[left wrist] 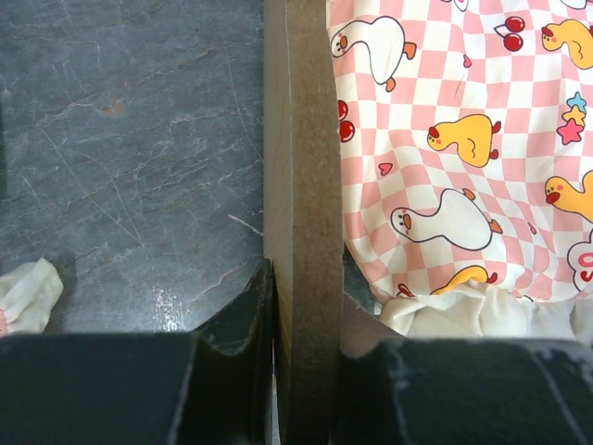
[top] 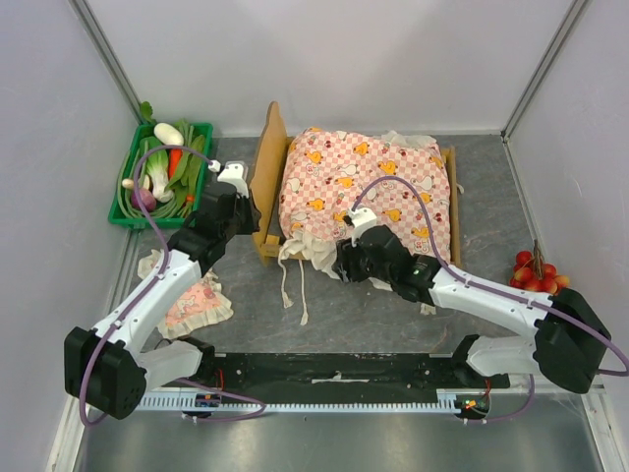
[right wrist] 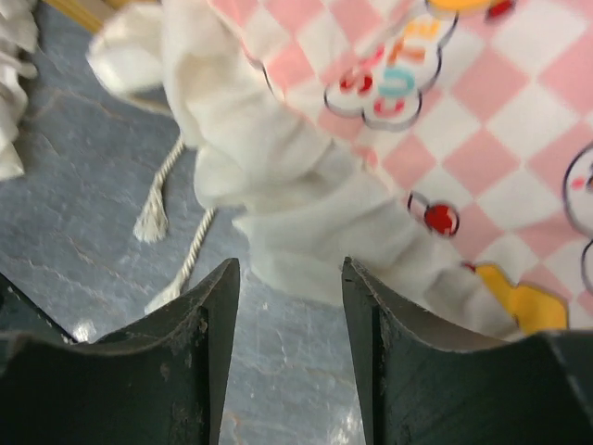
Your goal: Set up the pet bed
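Pinching the headboard (left wrist: 301, 139) of the pet bed (top: 267, 162) between the left fingers (left wrist: 239, 324), one dark pad on each face of the upright board, left gripper (left wrist: 304, 301) clenched on the wood. Spread apart on the other side: right fingers (right wrist: 208, 343) released, right gripper (right wrist: 289, 269) holding nothing, only bare grey table (right wrist: 278, 371) in the gap. Just ahead of those tips, the white frill of the checked mattress (right wrist: 482, 120) (ducks and cherries printed on it), with a loose white cord (right wrist: 162, 199) trailing on the tabletop beside it. Further out, seen from above: pet bed standing at the back middle of the table, headboard at its left end, mattress rumpled over the frame and spilling off the near side. Left of the headboard, near the bed, a green basket (top: 123, 218) of vegetables. Beside the left arm, flat on the table, a small pink frilled pillow (top: 197, 305). At the far right edge, a bunch of red fruit (top: 536, 273).
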